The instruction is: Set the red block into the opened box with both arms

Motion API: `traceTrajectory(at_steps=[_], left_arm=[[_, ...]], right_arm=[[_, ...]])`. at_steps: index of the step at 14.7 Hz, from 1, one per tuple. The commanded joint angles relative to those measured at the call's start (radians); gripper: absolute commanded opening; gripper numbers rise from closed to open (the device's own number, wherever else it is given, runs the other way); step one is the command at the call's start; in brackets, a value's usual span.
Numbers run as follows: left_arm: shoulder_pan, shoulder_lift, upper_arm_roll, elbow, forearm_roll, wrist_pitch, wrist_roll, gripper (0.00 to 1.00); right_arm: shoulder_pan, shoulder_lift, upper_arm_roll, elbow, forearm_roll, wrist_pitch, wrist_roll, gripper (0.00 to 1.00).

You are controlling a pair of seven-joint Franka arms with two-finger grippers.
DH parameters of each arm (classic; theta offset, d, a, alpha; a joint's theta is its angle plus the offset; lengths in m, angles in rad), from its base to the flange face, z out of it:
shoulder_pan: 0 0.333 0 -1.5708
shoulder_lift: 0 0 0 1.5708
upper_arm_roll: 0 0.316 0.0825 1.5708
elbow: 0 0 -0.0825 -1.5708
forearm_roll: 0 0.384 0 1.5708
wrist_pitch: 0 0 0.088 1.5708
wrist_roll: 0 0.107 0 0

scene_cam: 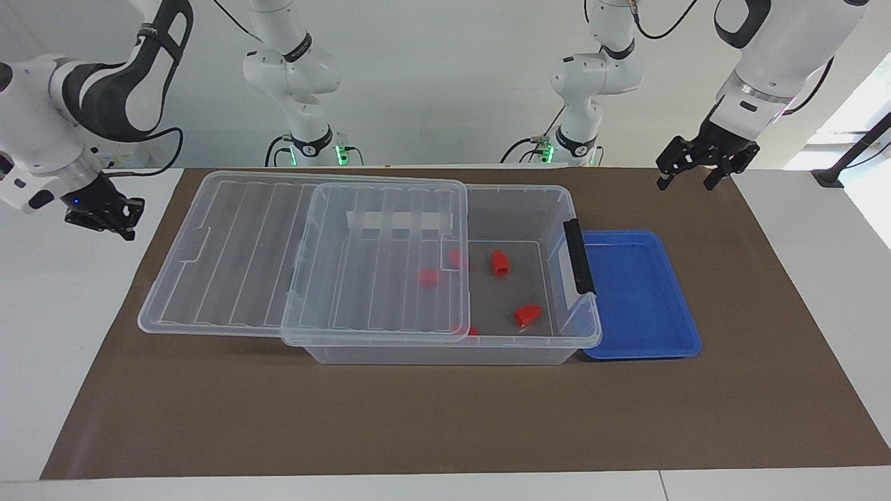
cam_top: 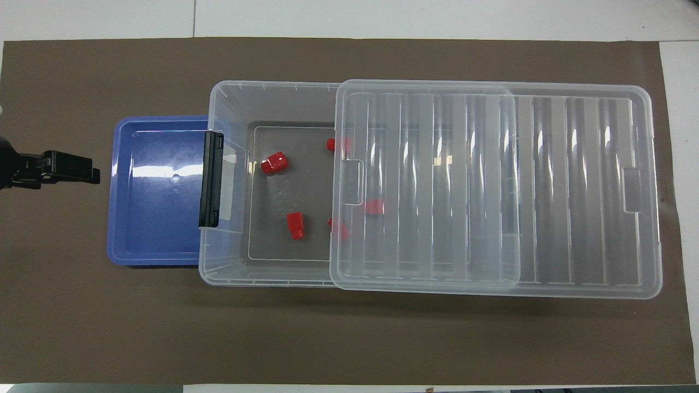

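Several red blocks lie on the floor of the clear box (scene_cam: 518, 196) (cam_top: 218, 101). Two lie in its uncovered part (scene_cam: 500, 262) (scene_cam: 527, 315), also visible from above (cam_top: 274, 162) (cam_top: 295, 225). Others show through the ribbed lid (scene_cam: 230, 257) (cam_top: 573, 191), which is slid toward the right arm's end and covers about half the box. My left gripper (scene_cam: 686, 182) (cam_top: 90, 173) hangs open and empty over the mat beside the blue tray. My right gripper (scene_cam: 125, 226) is shut on nothing, over the white tabletop past the lid's end, and is out of the overhead view.
A shallow blue tray (scene_cam: 640, 292) (cam_top: 153, 207) with nothing in it butts against the box's end with the black latch (scene_cam: 578, 257) (cam_top: 210, 180). A brown mat (scene_cam: 445, 417) covers the table. Two further arms stand at the back.
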Motion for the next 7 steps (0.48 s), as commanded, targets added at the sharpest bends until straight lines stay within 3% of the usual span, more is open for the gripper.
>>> traceTrajectory(at_steps=[1,7], left_arm=[[0.009,0.028,-0.009,0.067,-0.008,-0.067,0.016,1.00],[0.009,0.058,-0.012,0.092,0.017,-0.066,0.017,1.00]], right_arm=[[0.009,-0.006,0.005,-0.024,0.014,0.025,0.107,0.00],[0.013,-0.008,0.031,-0.036,0.068,0.033,0.130,0.00]])
